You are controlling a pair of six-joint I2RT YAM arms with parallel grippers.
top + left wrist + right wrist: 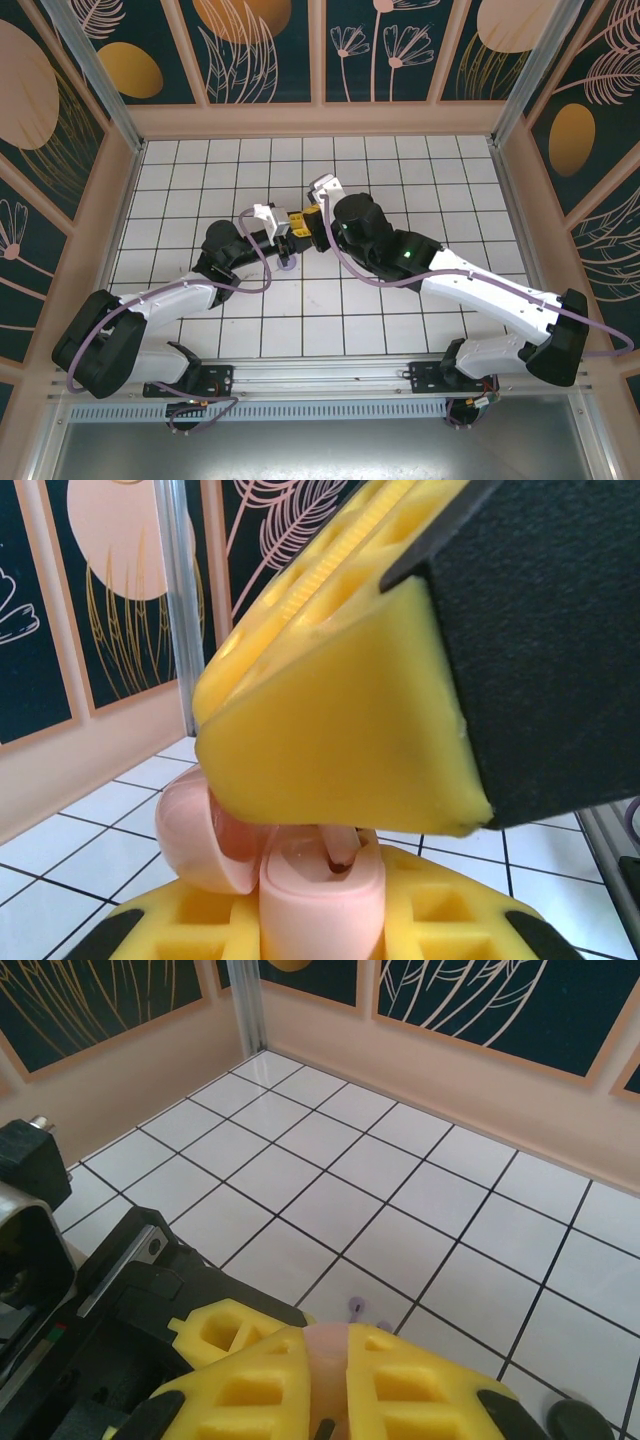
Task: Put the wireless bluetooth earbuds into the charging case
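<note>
The left gripper [320, 927] clamps the open pink case [312, 885] steady, so the right gripper [325, 1385], jaws pinched on a pink earbud [340, 848], can seat it in the case's socket.

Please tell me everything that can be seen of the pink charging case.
The charging case is pale pink and looks like smooth, glossy plastic. It stands open, with its rounded lid swung aside. What looks like a pink earbud sits in its well. The left gripper clamps its base from both sides. Another yellow finger hangs close over it.
</note>
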